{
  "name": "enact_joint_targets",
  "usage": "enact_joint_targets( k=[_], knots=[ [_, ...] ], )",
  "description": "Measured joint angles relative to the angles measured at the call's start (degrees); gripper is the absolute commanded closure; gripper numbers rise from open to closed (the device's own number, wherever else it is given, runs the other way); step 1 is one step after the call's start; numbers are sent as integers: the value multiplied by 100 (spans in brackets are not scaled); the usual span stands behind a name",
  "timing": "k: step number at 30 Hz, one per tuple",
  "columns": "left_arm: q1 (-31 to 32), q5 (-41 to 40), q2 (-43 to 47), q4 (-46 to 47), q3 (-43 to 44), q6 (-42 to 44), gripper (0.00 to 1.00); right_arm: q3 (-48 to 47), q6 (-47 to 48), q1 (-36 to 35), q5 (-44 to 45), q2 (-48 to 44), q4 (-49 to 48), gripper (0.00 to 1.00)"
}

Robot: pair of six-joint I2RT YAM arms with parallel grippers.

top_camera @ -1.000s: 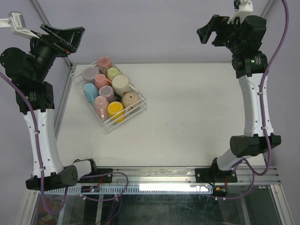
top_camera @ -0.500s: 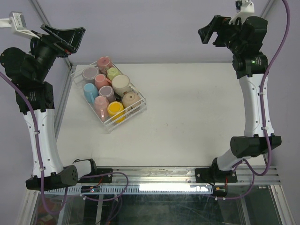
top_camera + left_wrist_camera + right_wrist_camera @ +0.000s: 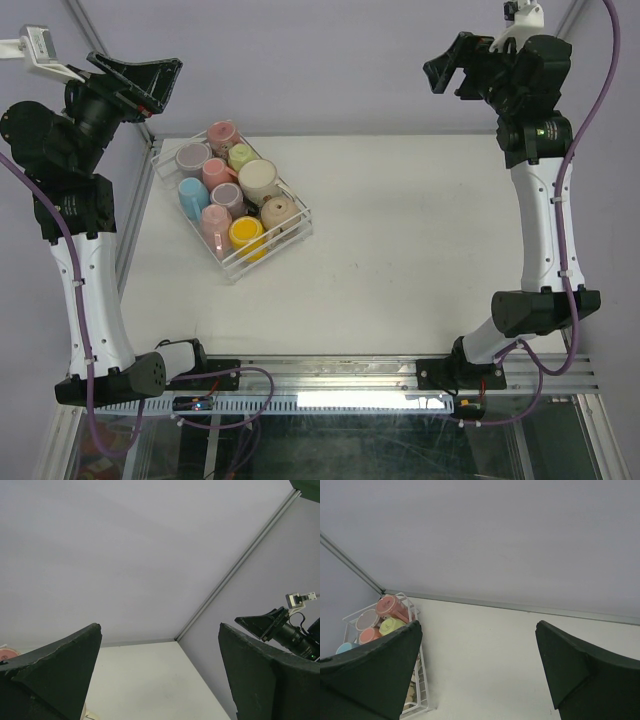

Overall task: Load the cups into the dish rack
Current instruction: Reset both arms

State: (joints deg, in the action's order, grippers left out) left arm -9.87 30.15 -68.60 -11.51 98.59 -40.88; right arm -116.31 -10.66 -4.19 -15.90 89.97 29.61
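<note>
The dish rack sits at the table's left, angled, its white wire side also showing in the right wrist view. Inside it lie several cups: yellow, light blue, cream, beige, green and pink. The right wrist view catches the pink cup and green cup. My left gripper is raised high above the rack's far left corner, open and empty. My right gripper hangs high at the far right, open and empty.
The white table spreads right of the rack. Lilac walls with a metal corner strip enclose the back. Both arm bases sit on the rail at the near edge.
</note>
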Motion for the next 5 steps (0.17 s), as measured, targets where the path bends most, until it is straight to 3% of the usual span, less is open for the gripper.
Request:
enact_joint_targets(
  k=[5],
  knots=[
    [0,2,0,0,0,0,1,15,-2,20,-2,-2,-7,1]
  ],
)
